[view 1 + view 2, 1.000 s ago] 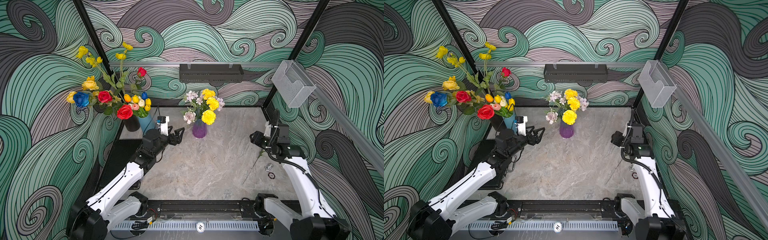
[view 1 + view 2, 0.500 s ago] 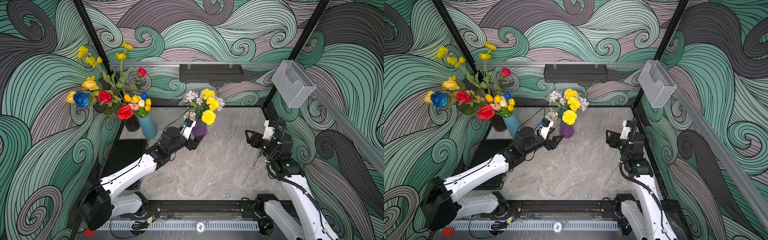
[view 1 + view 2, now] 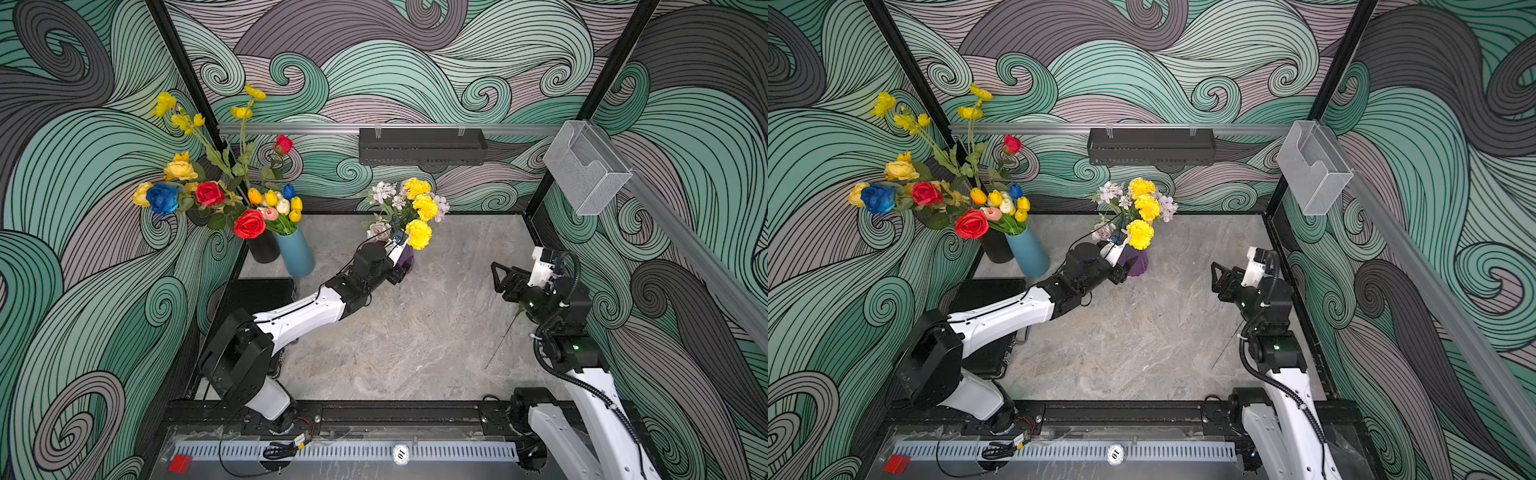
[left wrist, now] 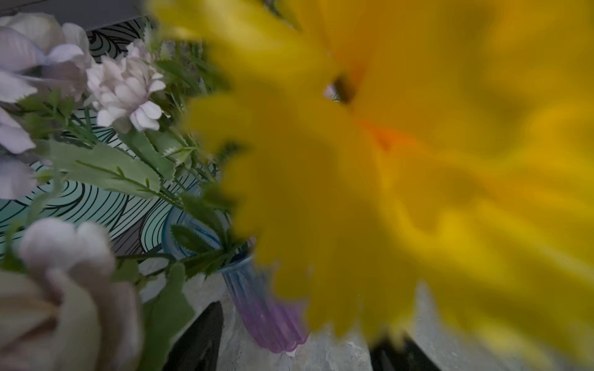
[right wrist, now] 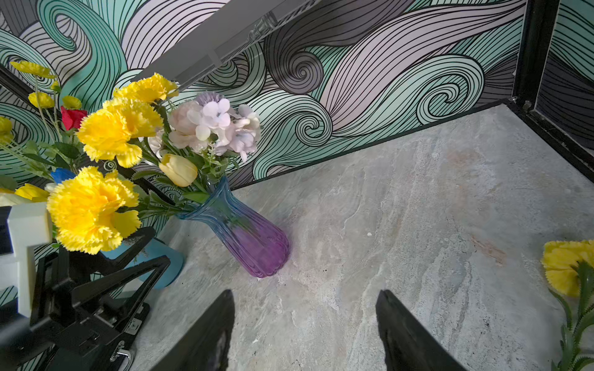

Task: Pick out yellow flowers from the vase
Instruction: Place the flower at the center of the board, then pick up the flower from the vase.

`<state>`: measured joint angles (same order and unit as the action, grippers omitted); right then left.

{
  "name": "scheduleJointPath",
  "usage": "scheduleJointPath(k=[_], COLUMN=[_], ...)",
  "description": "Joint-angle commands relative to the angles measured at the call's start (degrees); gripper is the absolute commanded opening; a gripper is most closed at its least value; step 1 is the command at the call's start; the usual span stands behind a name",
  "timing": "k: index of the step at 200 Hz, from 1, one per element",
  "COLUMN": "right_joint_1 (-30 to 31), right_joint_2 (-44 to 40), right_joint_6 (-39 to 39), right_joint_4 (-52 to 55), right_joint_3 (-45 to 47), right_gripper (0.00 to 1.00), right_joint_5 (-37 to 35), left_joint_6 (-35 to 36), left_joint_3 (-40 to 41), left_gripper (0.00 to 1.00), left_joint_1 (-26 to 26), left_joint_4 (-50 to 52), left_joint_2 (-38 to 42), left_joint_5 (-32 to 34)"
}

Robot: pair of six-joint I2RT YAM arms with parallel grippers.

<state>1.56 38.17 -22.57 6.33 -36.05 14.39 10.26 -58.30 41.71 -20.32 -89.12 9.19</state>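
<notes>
left gripper (image 3: 1125,269): seen open beside lowest yellow pom-pom (image 3: 418,234) | right gripper (image 5: 305,294): seen open, empty | handling: bloom judged light, crushable; stem (image 5: 160,209) below head is preferred; glass vase (image 5: 247,237) judged tippable

The left end effector (image 3: 1124,268) moves from the tabletop's (image 3: 1142,353) left edge to the purple vase (image 3: 1140,266); the right end effector (image 3: 1219,282) rises slightly and turns nearly in place.
</notes>
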Motion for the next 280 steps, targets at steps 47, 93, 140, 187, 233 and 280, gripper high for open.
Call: scheduleJointPath(k=[47, 93, 140, 187, 233, 280], right_joint_1=[0.3, 0.3, 0.3, 0.4, 2.3, 7.5], right_joint_2=[-1.0, -0.9, -0.4, 0.1, 0.7, 3.7], right_joint_6=[-0.3, -0.3, -0.2, -0.2, 0.9, 3.0], right_joint_4=[-4.4, -5.0, -4.9, -5.2, -6.7, -10.0], right_joint_3=[1.8, 1.7, 1.3, 1.6, 2.1, 2.2], right_gripper=[0.70, 0.71, 0.71, 0.71, 0.70, 0.69], right_joint_5=[2.2, 2.7, 3.5, 4.2, 4.5, 2.7], left_joint_6=[8.0, 9.1, 8.1, 7.1, 5.2, 3.5], left_joint_3=[-3.5, -6.9, -8.6, -8.9, -8.9, -10.1], left_gripper=[0.58, 0.52, 0.44, 0.39, 0.33, 0.30], left_joint_1=[0.7, 0.7, 0.6, 0.6, 0.6, 0.5], left_joint_4=[-16.1, -17.7, -18.6, -18.8, -17.0, -13.9], left_joint_2=[-4.7, -8.3, -9.6, -8.6, -5.9, -3.1], left_joint_5=[0.6, 0.5, 1.1, 1.2, -0.1, -1.3])
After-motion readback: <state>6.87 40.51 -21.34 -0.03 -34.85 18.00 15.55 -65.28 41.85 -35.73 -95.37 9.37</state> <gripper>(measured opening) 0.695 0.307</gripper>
